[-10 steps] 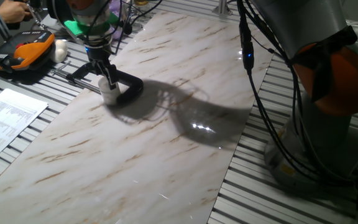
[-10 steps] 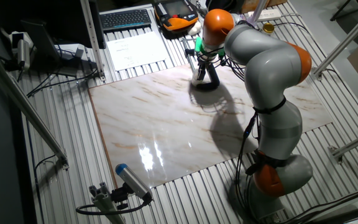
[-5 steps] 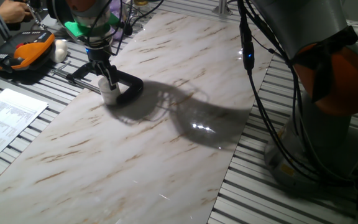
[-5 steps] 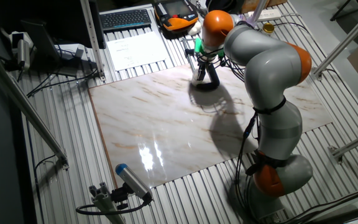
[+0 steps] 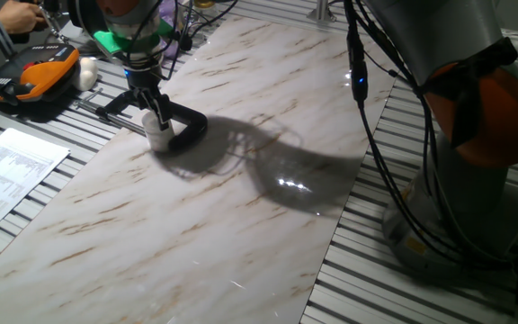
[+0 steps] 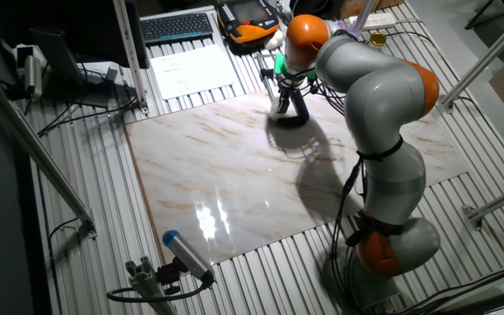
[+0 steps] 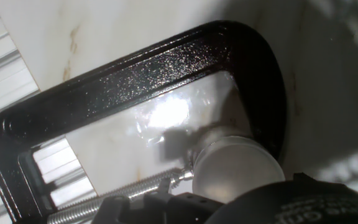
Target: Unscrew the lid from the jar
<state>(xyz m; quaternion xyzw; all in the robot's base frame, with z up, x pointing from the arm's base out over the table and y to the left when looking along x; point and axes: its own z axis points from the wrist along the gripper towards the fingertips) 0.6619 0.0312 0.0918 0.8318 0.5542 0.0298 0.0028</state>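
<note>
Here, in the hand view, we see the lid [image 7: 238, 167] close below the camera, a pale disc on the jar pinned in the black clamp [image 7: 135, 74], with the clamp's screw [image 7: 123, 193] pressing in from the side. From the fixed views the gripper [image 5: 154, 112] sits right over the jar [image 5: 158, 135] near the middle of the marble board's far edge, but we cannot tell whether its fingers grip the lid. To do the turn well, we judge we should centre on the lid, squeeze firmly, twist about its axis and lift only once the thread frees.
</note>
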